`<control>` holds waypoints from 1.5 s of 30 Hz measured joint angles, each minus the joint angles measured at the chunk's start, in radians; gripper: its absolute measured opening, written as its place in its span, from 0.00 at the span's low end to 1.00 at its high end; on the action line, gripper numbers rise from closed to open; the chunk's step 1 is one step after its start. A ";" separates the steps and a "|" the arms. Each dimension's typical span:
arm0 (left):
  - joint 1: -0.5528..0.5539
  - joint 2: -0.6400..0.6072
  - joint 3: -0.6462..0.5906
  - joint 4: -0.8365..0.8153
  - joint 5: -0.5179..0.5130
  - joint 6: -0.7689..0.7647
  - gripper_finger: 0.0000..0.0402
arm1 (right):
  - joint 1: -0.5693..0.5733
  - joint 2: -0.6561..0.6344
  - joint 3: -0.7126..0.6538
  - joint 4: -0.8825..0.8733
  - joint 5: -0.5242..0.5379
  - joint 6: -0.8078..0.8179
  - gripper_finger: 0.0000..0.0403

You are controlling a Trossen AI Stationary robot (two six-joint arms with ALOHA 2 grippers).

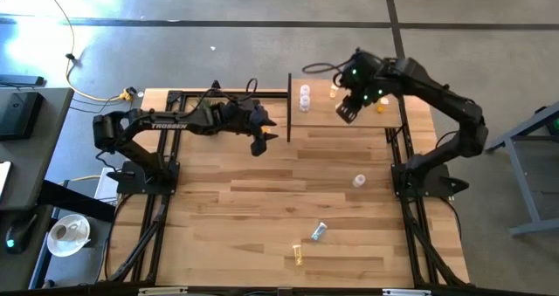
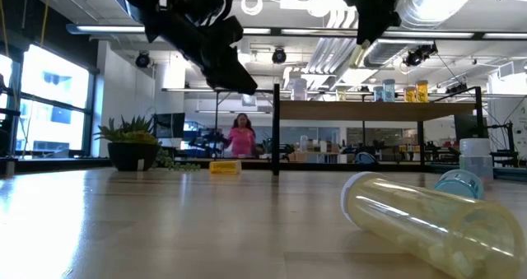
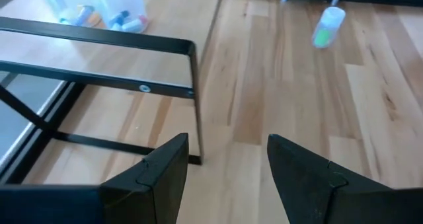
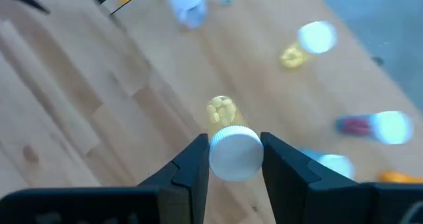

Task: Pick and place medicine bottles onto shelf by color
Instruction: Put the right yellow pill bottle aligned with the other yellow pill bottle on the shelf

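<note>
"TROSSEN" lettering on left arm (image 1: 168, 126), left tool (image 3: 225, 174) half open; right tool (image 4: 232, 159) clamping yellow bottle (image 4: 228, 143).

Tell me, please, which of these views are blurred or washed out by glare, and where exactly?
High view: strong window glare whitens the floor at the top left corner. Low view: the fallen yellow bottle close to the lens is soft, and the windows at left are blown out. Right wrist view: the capped bottle in the right claw is fairly sharp, while the bottles beyond smear into bright blobs. Left wrist view: mostly clear.

Yellow bottle (image 4: 228, 145) held above shelf (image 1: 349, 117).
</note>
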 joint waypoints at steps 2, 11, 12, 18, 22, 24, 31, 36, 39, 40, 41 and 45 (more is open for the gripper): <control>0.009 0.000 0.000 0.000 -0.001 0.016 0.49 | -0.036 0.012 0.028 -0.017 0.000 -0.018 0.26; 0.046 0.000 0.000 -0.012 -0.002 0.068 0.49 | -0.133 0.161 0.203 -0.136 0.001 -0.093 0.26; 0.050 0.000 0.000 -0.016 -0.002 0.068 0.49 | -0.134 0.181 0.224 -0.154 0.001 -0.097 0.26; 0.081 0.000 0.000 -0.034 -0.002 0.068 0.49 | -0.136 0.287 0.308 -0.217 0.000 -0.142 0.26; 0.098 0.000 0.000 -0.037 -0.002 0.068 0.49 | -0.136 0.336 0.318 -0.220 0.000 -0.160 0.26; 0.105 0.000 0.000 -0.038 -0.002 0.068 0.49 | -0.136 0.356 0.318 -0.223 0.000 -0.160 0.26; 0.120 0.000 0.000 -0.037 -0.002 0.078 0.49 | -0.136 0.407 0.318 -0.233 -0.004 -0.177 0.26; 0.120 0.000 0.000 -0.037 -0.002 0.087 0.49 | -0.135 0.426 0.318 -0.235 -0.007 -0.182 0.26; 0.120 0.000 0.000 -0.037 -0.002 0.087 0.49 | -0.135 0.428 0.318 -0.234 -0.008 -0.186 0.26; 0.120 0.000 0.000 -0.037 -0.002 0.087 0.49 | -0.135 0.428 0.318 -0.234 -0.007 -0.186 0.26; 0.120 0.000 0.000 -0.037 -0.002 0.087 0.49 | -0.135 0.428 0.318 -0.234 -0.007 -0.186 0.26; 0.120 0.000 0.000 -0.037 -0.002 0.087 0.49 | -0.134 0.428 0.318 -0.234 -0.008 -0.186 0.26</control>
